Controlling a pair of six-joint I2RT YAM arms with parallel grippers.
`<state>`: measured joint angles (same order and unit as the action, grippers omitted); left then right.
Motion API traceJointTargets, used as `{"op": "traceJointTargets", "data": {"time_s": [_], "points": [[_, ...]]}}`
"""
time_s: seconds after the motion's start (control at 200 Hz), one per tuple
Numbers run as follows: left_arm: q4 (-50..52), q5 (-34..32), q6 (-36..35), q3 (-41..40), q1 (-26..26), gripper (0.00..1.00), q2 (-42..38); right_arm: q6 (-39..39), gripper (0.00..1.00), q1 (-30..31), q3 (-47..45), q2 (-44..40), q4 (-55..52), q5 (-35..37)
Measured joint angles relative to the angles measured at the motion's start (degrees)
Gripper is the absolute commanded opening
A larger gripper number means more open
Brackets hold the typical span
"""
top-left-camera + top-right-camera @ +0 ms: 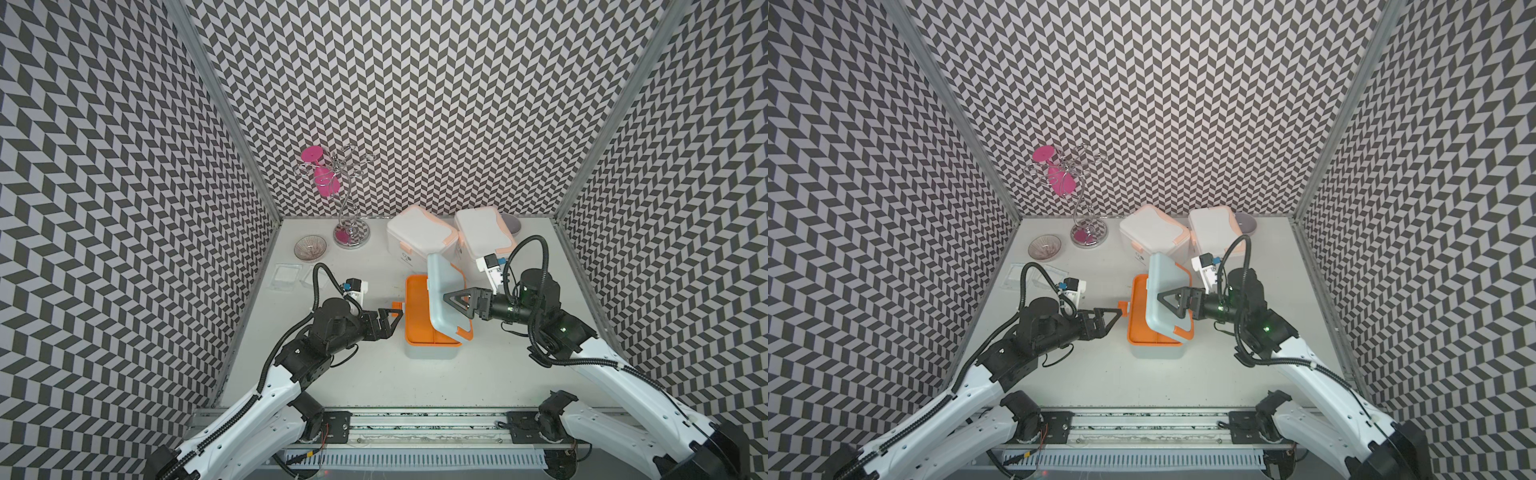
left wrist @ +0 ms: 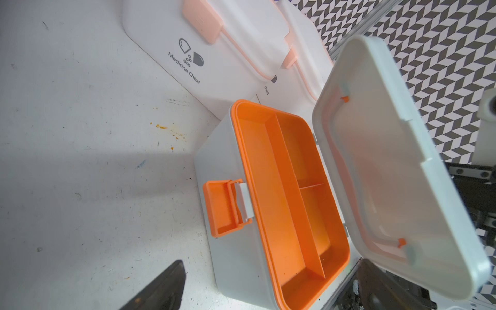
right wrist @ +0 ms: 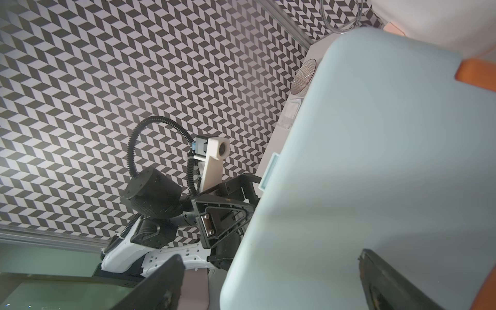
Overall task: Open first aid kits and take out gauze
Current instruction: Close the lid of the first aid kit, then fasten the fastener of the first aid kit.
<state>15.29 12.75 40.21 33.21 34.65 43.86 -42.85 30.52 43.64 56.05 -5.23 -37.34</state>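
The pale blue plastic first aid kit with the orange divided tray (image 1: 430, 352) stands between the two sets of jaws. Its hinged lid (image 1: 440, 272) is raised steeply and its tray looks empty from the left wrist. The right gripper (image 1: 451, 300) holds its jaws wide at the lid's outer face and grips nothing; I cannot tell if it touches. The left gripper (image 1: 395, 314), jaws also fully apart and empty, sits just beside the kit's orange latch (image 1: 397, 306). Two flat gauze pads in clear wrappers (image 1: 284, 275) lie well behind the left jaws. Beyond the right jaws, two white cases with peach trim (image 1: 417, 230) are closed. As I judge it, a nudge from the right jaws could drop the lid shut onto the left jaws. A push could also slide the unheld case across the smooth, scuffed white table (image 1: 374, 374). A ribbed glass bowl (image 1: 310, 248) sits past the gauze, and chevron-patterned walls close in three sides.
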Motion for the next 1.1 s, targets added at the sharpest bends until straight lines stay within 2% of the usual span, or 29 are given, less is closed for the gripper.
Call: {"op": "traceJointTargets", "data": {"time_s": [0.19,0.31,0.441,0.651,0.751,0.901,1.102], "points": [[4.0,2.43,-1.38,9.62,-4.92,1.0,5.33,-0.28,1.0,0.52,5.33,5.33,-0.5,-0.35],[4.04,4.0,-2.62,10.38,-8.33,1.0,6.43,1.46,1.0,0.87,6.78,8.92,-1.95,-0.13],[3.21,6.23,-3.56,8.28,-11.45,1.0,7.32,6.51,1.0,2.16,10.75,11.93,-9.92,5.01],[-2.12,12.68,-2.64,1.16,-17.55,1.0,7.5,14.91,0.99,2.78,14.4,11.8,-20.24,20.09],[-5.4,15.96,-1.31,-1.66,-19.23,1.0,7.48,17.51,0.99,2.8,14.4,11.87,-23.87,25.11],[-13.05,21.88,1.4,-4.92,-19.43,1.0,9.09,20.0,0.99,3.69,14.4,12.7,-25.7,28.96],[-21.59,27.06,4.63,-8.48,-19.41,1.0,12.31,21.88,0.97,7.21,14.34,16.17,-25.62,30.47]]}}
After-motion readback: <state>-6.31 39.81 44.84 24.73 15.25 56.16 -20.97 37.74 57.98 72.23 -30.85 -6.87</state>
